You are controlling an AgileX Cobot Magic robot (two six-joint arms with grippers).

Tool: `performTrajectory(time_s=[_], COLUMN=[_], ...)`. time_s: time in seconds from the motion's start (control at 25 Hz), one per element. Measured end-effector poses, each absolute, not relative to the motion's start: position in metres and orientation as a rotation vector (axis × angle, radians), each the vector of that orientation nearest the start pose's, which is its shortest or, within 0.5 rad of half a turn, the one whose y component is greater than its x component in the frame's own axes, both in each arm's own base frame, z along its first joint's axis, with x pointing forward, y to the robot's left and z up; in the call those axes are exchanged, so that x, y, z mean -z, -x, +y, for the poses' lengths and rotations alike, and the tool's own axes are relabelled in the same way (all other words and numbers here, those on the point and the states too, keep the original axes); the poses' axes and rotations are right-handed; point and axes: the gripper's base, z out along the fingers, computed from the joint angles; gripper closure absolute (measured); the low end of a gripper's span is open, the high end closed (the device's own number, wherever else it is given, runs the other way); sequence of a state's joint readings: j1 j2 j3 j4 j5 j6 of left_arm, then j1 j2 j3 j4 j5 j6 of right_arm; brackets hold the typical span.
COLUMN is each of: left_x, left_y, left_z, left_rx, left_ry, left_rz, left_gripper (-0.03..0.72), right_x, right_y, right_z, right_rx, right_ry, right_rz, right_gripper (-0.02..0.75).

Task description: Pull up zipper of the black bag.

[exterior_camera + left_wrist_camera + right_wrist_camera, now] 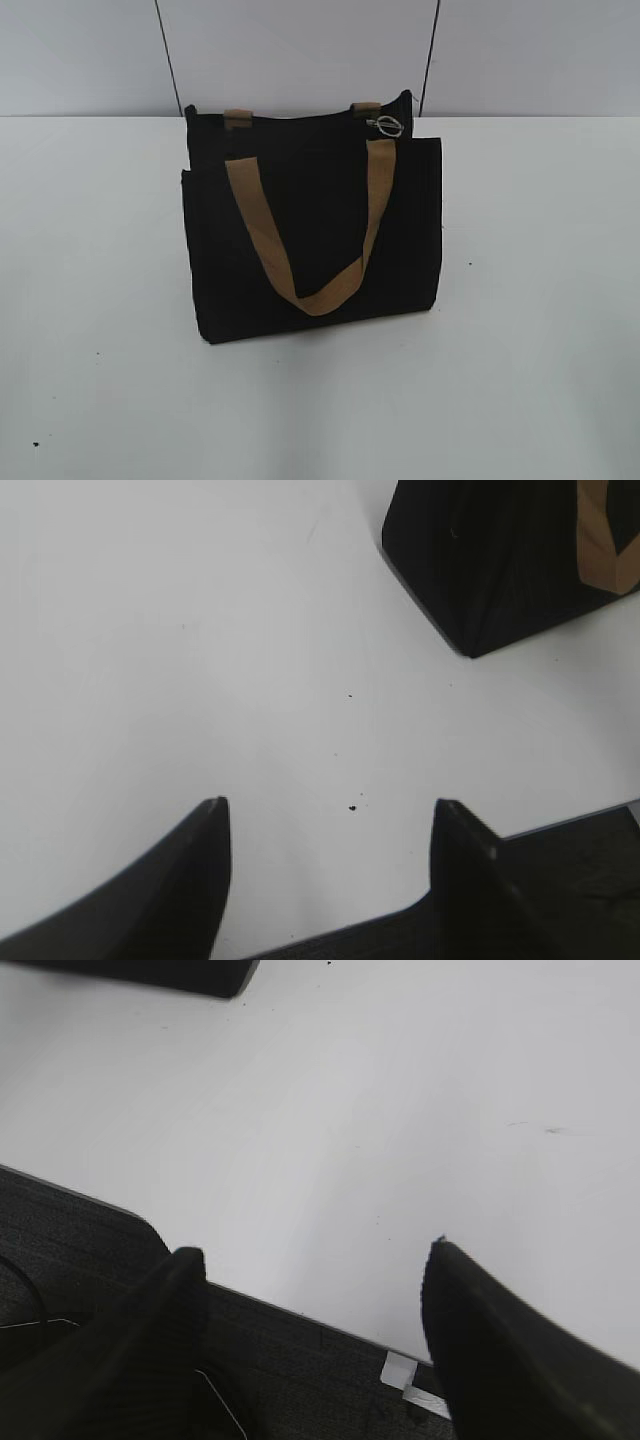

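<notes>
The black bag [310, 230] stands upright in the middle of the white table, with a tan handle hanging over its front panel. The zipper runs along its top edge, and its silver pull with a ring [386, 125] sits near the right end. A corner of the bag shows at the top right of the left wrist view [490, 560] and its edge at the top left of the right wrist view [180, 974]. My left gripper [328, 815] is open and empty over bare table. My right gripper [312, 1260] is open and empty at the table's near edge. Neither arm shows in the exterior view.
The white table [540, 350] spreads all round the bag, with a grey wall behind. A dark floor lies below the table's front edge [300, 1360], with a piece of white tape [400, 1372]. Small dark specks lie on the table [353, 807].
</notes>
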State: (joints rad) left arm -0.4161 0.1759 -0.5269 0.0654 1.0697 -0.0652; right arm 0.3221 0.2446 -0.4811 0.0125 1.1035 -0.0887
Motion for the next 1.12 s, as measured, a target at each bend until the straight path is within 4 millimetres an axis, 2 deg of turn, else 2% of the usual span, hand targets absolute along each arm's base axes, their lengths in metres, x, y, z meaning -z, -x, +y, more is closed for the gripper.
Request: performTrajectory(time_s=[0.24,0.6,0.84,1.12], left_x=[-0.284,-0.285,-0.284,-0.284], left_y=[-0.016,0.008,0.01,0.01], left_z=[-0.001,0.006,0.005,0.005], left_rx=[0.162,0.03,-0.019,-0.019], left_ry=[-0.319,-0.034,0.043,0.043], left_rz=[2.152,2.014,2.01,2.01], left_gripper=[0.211,0.228,0.236,0.291], right_x=[-0.266,-0.269,-0.269,-0.269], right_y=[-0.024,0.005,0.006,0.006], right_z=[0.008,0.001,0.001,0.001], right_rx=[-0.115,-0.025,-0.001,-0.002], right_ry=[0.424,0.196,0.151,0.151], right_rz=[2.276,2.094,2.094,2.094], right_gripper=[0.225,0.225,0.225,0.225])
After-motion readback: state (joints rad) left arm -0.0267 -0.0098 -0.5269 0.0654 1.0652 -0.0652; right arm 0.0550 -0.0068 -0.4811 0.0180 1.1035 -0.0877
